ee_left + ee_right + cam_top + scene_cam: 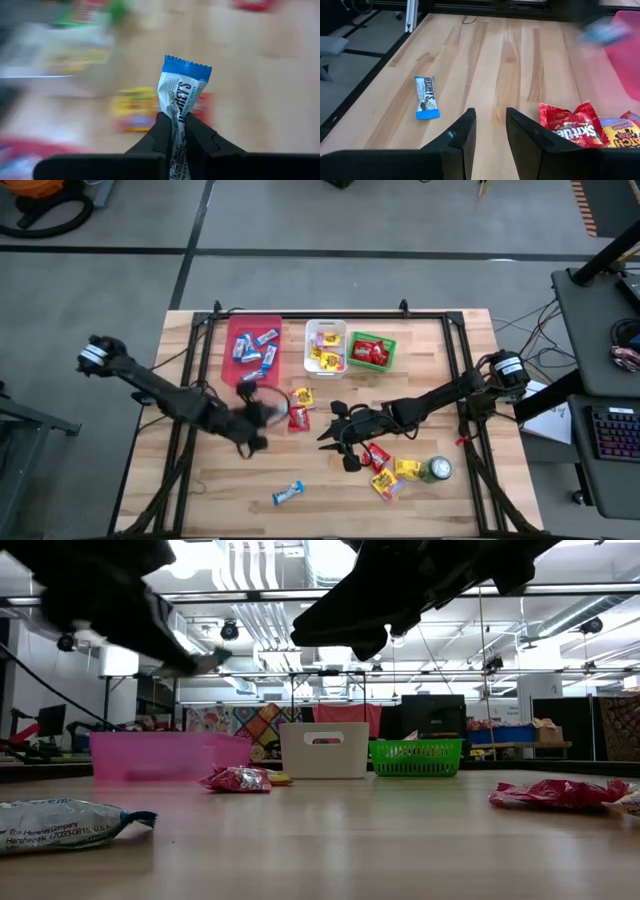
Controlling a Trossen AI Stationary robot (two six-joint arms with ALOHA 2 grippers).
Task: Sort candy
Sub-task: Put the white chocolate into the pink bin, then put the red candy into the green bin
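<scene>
While the left claw (174,131) is clamped on a slim blue-and-silver bar (181,95), that bar stands lengthwise out from the fingers, its blue crimped end pointing away from the wrist, above the tabletop (220,480) just in front of the pink bin (252,347). Another blue-and-silver bar (426,97) lies flat on the wood, ahead of the right claw (490,131), whose fingers are parted and empty

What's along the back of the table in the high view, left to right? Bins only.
Pink bin → white bin → green bin.
</scene>
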